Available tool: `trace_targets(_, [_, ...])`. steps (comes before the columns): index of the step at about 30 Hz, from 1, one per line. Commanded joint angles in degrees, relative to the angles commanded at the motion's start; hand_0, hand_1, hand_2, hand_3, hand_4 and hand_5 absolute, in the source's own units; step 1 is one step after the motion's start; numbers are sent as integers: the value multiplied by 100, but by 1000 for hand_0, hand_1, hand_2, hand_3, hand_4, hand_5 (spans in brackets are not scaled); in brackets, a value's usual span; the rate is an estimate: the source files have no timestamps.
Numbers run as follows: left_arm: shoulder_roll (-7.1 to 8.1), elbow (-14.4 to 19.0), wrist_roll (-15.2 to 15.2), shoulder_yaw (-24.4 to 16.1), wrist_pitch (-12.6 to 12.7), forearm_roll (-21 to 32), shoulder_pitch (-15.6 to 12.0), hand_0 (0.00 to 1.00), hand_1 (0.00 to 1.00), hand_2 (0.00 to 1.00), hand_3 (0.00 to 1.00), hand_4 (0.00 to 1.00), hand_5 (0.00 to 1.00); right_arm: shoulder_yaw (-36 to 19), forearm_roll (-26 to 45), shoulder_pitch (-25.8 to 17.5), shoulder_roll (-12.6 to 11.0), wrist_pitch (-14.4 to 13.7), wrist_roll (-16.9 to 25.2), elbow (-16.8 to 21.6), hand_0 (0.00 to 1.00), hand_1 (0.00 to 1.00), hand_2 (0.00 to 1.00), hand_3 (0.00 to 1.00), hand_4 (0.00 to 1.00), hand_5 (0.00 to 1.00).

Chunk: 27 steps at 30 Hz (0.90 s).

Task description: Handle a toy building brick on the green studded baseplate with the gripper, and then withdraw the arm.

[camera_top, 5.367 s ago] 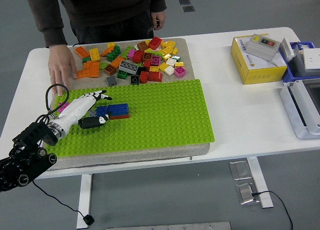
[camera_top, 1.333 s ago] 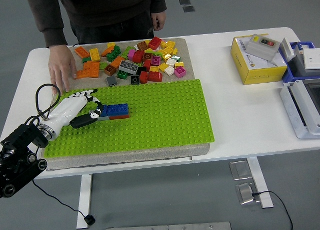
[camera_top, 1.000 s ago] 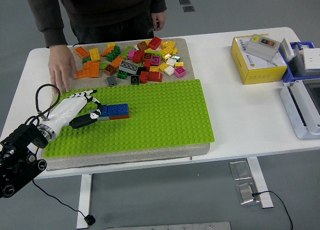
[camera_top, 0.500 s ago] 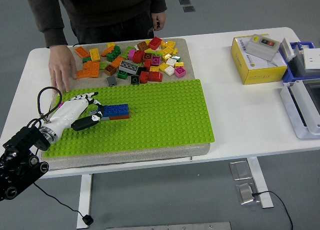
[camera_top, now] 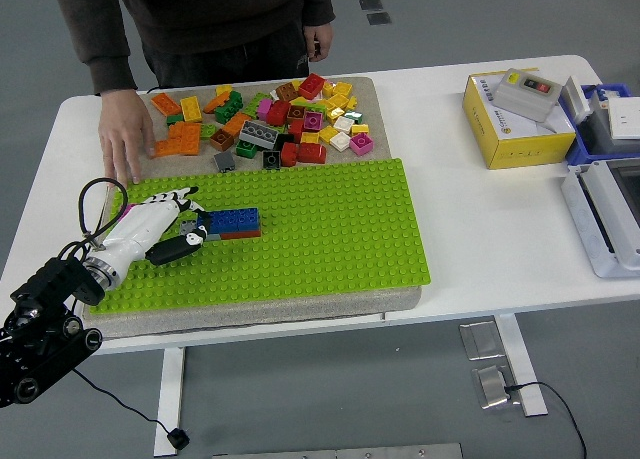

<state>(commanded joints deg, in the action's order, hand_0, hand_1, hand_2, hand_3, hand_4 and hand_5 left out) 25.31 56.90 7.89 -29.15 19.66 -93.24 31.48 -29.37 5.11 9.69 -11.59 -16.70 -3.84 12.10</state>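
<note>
Left hand: we see the left hand come in from the lower left, white with dark fingertips, lying low over the left part of the baseplate. Its fingers are loosely spread and hold nothing; the dark thumb tip points toward the brick and ends just beside its left end. We cannot tell if it touches.

Left arm: the black arm reaches up from the bottom left corner, and a black cable loops above the wrist.

Brick: the blue brick sits on the baseplate in its left part, with a thin red layer under its right half. It lies flat, long side along the table.

Baseplate: the green studded baseplate rests on a beige mat in the middle of the white table.

Loose bricks: we see a pile of loose bricks in many colours on the far part of the mat, behind the baseplate and apart from it.

Person: a person in a dark top stands at the far side. One hand lies flat on the table at the far left corner of the mat, next to the orange bricks; the other hangs near the body.

Right side of the table: a yellow box carries a grey switch box, and beside it stand a blue tray and a pale grey case.
</note>
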Motion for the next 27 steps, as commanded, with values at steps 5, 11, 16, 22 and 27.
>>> trace_targets(5, [-23, -44, 48, -61, 28, 74, -63, 998, 998, 998, 632, 477, 872, 4, 4, -7, 8, -1, 4, 1, 590, 448, 660, 620, 607, 998])
trace_targets(11, [-33, -78, 125, -122, 49, 206, -98, 998, 998, 998, 634, 478, 873, 2, -1, -10, 18, -6, 9, 2, 589, 447, 661, 621, 609, 998])
trace_targets(16, [-9, -69, 247, -195, 49, 343, -128, 998, 998, 998, 636, 478, 870, 8, 7, -7, 25, -16, 20, 2, 589, 447, 661, 620, 609, 998])
trace_targets(22, [200, 247, 333, -397, 46, 242, -122, 998, 998, 998, 635, 477, 867, 22, 41, -6, 24, -34, 40, 1, 590, 447, 661, 620, 609, 998])
trace_targets(27, [445, 549, 389, -553, 10, 527, -90, 998, 994, 998, 634, 476, 862, -2, 12, -11, 29, -46, 27, 0, 590, 447, 661, 619, 610, 998])
